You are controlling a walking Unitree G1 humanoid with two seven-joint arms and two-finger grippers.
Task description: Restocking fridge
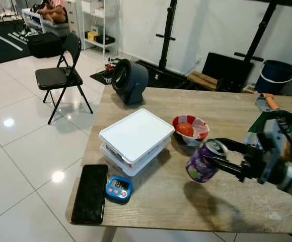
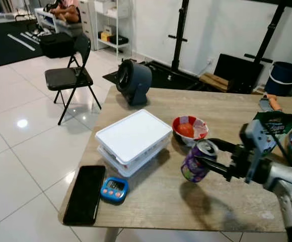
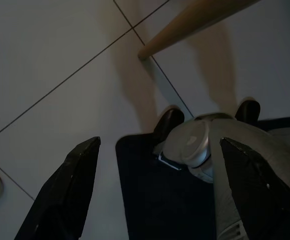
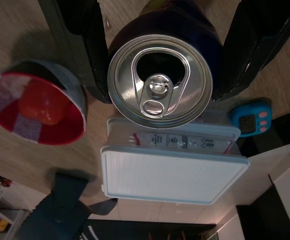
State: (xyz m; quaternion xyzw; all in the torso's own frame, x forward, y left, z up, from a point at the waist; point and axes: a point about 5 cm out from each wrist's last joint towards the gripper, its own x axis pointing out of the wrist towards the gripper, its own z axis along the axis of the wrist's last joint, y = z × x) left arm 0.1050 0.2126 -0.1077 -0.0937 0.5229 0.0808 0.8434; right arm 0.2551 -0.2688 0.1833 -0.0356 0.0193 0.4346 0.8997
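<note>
My right gripper [image 1: 212, 156] has its two long black fingers clamped on either side of a purple aluminium drink can [image 1: 203, 162], tab opening already punched, held tilted and lifted above the pale wooden tabletop [image 1: 196, 201], its shadow falling on the wood below. Just beyond the can sits a small red-and-white bowl [image 1: 191, 129] with a round red-orange fruit inside. Beside the bowl, toward my left, a white lidded plastic storage box [image 1: 136, 138] stands, and near its front corner lies a blue digital kitchen timer [image 1: 119, 188], touching a black smartphone [image 1: 90, 193] that lies at the table's front left corner. A dark grey round fan [image 1: 128, 80] stands at the far edge. On my right a green snack packet [image 2: 274, 124] rises behind the wrist. The bare wood under and in front of the can is open up to the near edge. The silver right forearm reaches in from the right, roughly level. My left gripper [image 3: 155, 195] hangs beside the table leg over white floor tiles, fingers spread apart. A black folding chair [image 1: 60, 74] stands well apart on the floor.
</note>
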